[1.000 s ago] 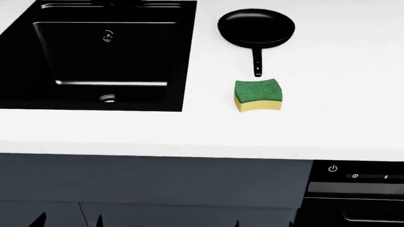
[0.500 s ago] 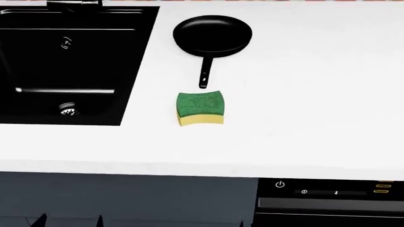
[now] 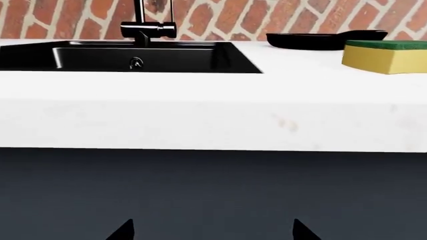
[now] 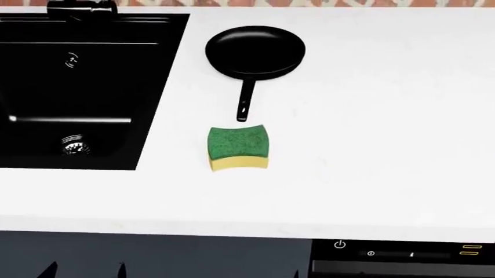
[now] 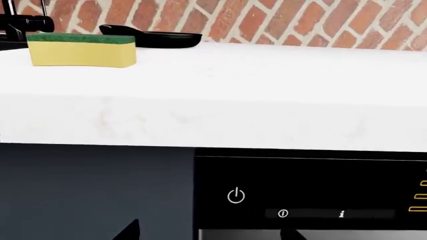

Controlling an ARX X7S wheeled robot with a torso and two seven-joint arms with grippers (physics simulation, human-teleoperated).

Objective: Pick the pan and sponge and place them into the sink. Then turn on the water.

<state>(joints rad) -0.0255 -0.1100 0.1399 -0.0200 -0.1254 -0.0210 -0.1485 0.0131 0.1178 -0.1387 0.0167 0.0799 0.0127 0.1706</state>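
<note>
the pan (image 4: 255,51) sits on the white counter (image 4: 371,116) just right of the sink (image 4: 155,87), its slim handle pointing toward the near edge, which looks like a handy lie for a grasp from the robot's side. the sponge (image 4: 238,148) lies flat, green side up, just nearer than the handle tip and apart from it, so either thing could be lifted without disturbing the other. both are outside the basin and no water shows under the faucet (image 3: 143,22), so by my reading nothing of the task is done yet

neither arm is over the counter. both wrist cameras look at the counter's front edge from slightly above the countertop, so the arms seem to be held in front of the dark cabinet (image 3: 213,190), pointing forward. the left gripper (image 3: 212,231) shows only two dark fingertips spread well apart with nothing between them; the right gripper (image 5: 210,231) shows the same, parted and empty, in front of the oven panel (image 5: 307,195)

from the left wrist view the sink is ahead and the pan and sponge lie off to the right; from the right wrist view the sponge stands nearer, the pan behind it against the brick wall (image 5: 300,22)
</note>
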